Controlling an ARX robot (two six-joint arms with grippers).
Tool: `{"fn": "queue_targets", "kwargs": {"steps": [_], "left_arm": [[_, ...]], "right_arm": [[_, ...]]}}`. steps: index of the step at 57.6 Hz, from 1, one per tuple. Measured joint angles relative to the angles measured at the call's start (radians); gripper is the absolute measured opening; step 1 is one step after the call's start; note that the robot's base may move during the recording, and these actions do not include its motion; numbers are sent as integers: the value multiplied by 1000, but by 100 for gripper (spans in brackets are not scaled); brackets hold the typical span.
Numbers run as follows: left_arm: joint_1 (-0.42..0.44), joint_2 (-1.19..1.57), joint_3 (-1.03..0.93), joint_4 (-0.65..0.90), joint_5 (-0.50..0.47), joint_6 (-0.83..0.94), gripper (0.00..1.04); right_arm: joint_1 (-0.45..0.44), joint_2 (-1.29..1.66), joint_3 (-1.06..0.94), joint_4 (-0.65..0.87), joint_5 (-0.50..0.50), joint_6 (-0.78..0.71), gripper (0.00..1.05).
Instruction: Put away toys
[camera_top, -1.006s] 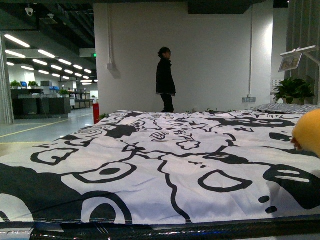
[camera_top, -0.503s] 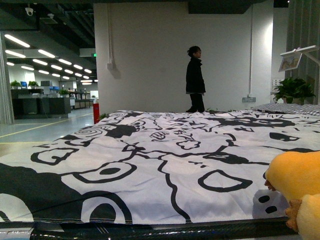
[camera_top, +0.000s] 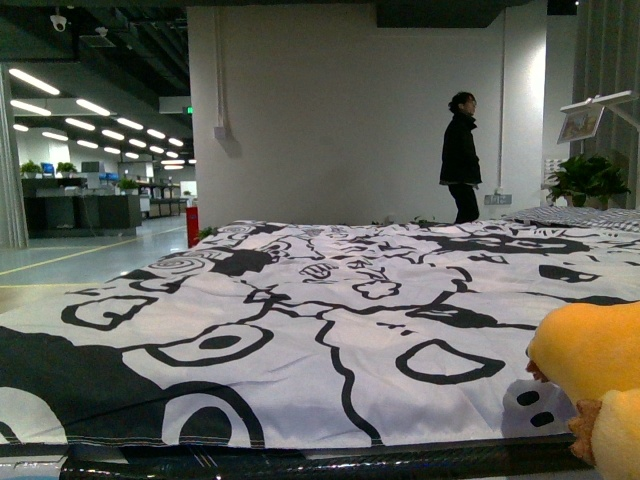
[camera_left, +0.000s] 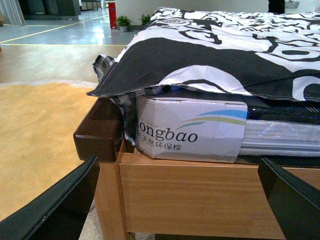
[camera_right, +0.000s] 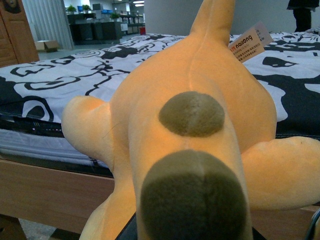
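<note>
The toy is an orange-yellow plush animal (camera_top: 590, 365) with dark brown spots and a paper tag. It shows at the lower right of the front view, by the near edge of the bed. In the right wrist view the plush toy (camera_right: 195, 125) fills most of the picture, its limbs spread to both sides. My right gripper (camera_right: 192, 232) is shut on it, and its fingers are almost fully hidden under the plush. My left gripper (camera_left: 175, 200) is open with nothing between its dark fingers (camera_left: 55, 205). It faces the wooden bed frame (camera_left: 200, 195).
A black-and-white patterned duvet (camera_top: 300, 330) covers the bed. Under it lies a wrapped mattress with a printed label (camera_left: 190, 130), beside a dark wooden corner post (camera_left: 100, 135). A person in black (camera_top: 461, 160) walks along the far white wall, near a potted plant (camera_top: 585, 180).
The plush toy dropped from the right edge to the lower right corner a second ago and has hardly moved since. The person has walked to the right.
</note>
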Motion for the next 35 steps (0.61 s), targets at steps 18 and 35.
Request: {"fn": "queue_targets", "kwargs": {"steps": [18,35], "left_arm": [[0,0,0,0,0,0,98],[0,0,0,0,-4,0,98]], "right_arm": [[0,0,0,0,0,0,9],[0,0,0,0,-10,0,9]]}}
